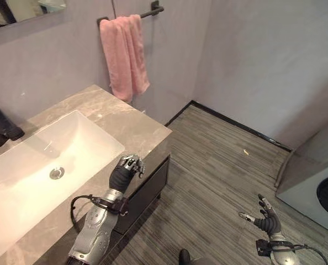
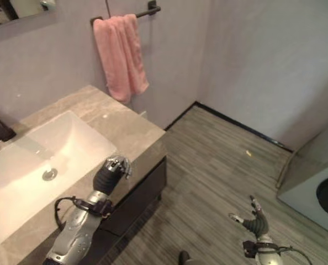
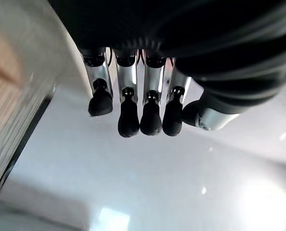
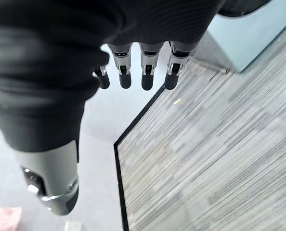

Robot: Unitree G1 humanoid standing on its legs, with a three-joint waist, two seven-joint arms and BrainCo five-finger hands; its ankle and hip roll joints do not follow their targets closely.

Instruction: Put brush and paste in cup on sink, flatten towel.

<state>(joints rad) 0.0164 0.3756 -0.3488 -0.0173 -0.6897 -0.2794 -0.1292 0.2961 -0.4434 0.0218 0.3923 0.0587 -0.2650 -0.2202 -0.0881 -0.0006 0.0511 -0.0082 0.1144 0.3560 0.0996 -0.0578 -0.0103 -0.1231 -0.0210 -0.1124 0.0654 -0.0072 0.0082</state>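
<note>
towel: pink, plain. basin: white. countertop: beige-brown, marbled veining. floor: grey, streaked plank pattern. walls: pale grey. towel bar: black. skirting: black.

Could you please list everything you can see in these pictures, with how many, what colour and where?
Towel: one, pink, bunched on the rail on the wall behind the counter.
Towel rail: one, black, high on the wall.
Sink: one, white, set into the counter.
Counter: one, beige stone, over a dark cabinet.
Tap: one, black, behind the sink.
Mirror: one, on the wall above the sink.
Appliance: one, grey, on the floor at the right.
Floor: grey striped planks.
Left robot hand: fingers relaxed, empty, over the counter's edge.
Right robot hand: open, empty, above the floor.
</note>
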